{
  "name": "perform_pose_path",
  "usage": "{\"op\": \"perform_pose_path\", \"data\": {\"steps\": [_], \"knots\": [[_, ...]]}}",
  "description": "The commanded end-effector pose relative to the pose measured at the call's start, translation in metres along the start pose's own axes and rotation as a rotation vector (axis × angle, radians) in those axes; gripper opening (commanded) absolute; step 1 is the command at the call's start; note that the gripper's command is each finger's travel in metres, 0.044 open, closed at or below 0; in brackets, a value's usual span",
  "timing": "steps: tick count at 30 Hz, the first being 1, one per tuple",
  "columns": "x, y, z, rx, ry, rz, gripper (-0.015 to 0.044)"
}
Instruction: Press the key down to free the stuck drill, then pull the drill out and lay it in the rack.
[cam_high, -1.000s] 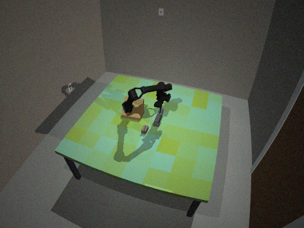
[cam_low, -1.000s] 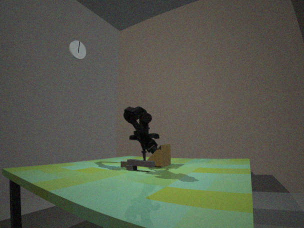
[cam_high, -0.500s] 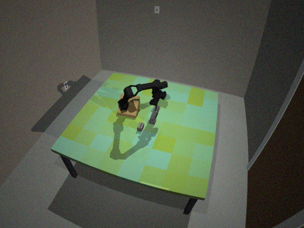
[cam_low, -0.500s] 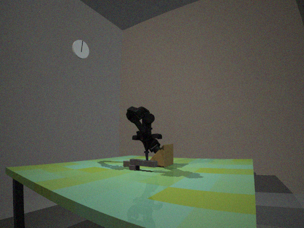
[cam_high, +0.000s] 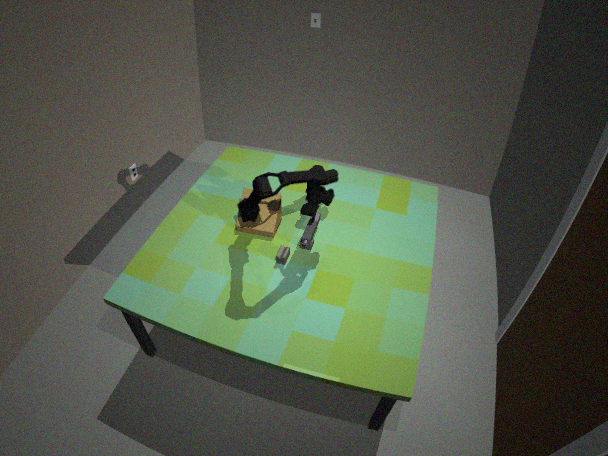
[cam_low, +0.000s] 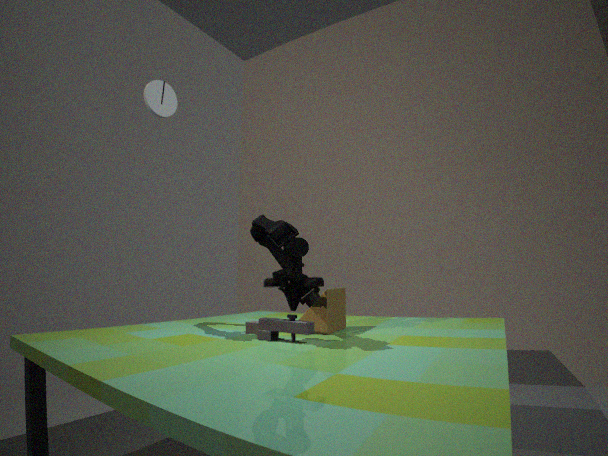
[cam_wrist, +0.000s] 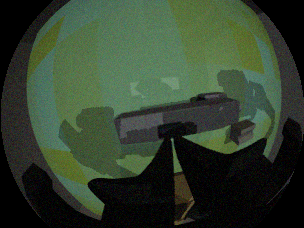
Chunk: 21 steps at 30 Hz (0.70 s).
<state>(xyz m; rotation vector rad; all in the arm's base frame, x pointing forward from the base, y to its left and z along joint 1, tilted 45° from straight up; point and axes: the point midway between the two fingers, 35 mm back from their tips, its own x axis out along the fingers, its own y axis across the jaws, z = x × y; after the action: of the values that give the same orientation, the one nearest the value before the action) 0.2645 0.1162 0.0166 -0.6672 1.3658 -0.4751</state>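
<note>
A long grey bar-shaped holder (cam_high: 309, 233) (cam_low: 300, 327) (cam_wrist: 200, 119) lies level on the table, with a paler section at its left in the wrist view. The black key (cam_low: 292, 317) (cam_wrist: 186, 129) has its head just above the holder and its thin shaft showing below it. My gripper (cam_high: 309, 214) (cam_low: 294, 308) (cam_wrist: 172, 138) is shut and empty, its tips just above the key's head, with a small gap. I cannot clearly tell the drill from the holder's parts. The rack, a small grey notched block (cam_high: 283, 254) (cam_wrist: 243, 132), sits beside the holder's near end.
The arm's base stands on a wooden block (cam_high: 257, 230) (cam_low: 336, 311) beyond the holder, seen from the exterior view. The patchwork table (cam_high: 370, 345) (cam_low: 240, 400) bears it all. The arm's shadow falls across the table around the holder and rack.
</note>
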Motion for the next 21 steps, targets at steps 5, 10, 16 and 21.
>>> {"op": "perform_pose_path", "data": {"steps": [5, 10, 16, 21], "knots": [[-0.04, 0.003, 0.004, -0.01, 0.015, -0.01, 0.0184], [-0.07, 0.004, 0.004, -0.01, 0.016, -0.011, 0.0315], [-0.052, -0.019, 0.014, -0.25, -0.004, 0.015, 0.044], [-0.032, -0.056, 0.02, -0.594, -0.01, 0.027, 0.044]]}}
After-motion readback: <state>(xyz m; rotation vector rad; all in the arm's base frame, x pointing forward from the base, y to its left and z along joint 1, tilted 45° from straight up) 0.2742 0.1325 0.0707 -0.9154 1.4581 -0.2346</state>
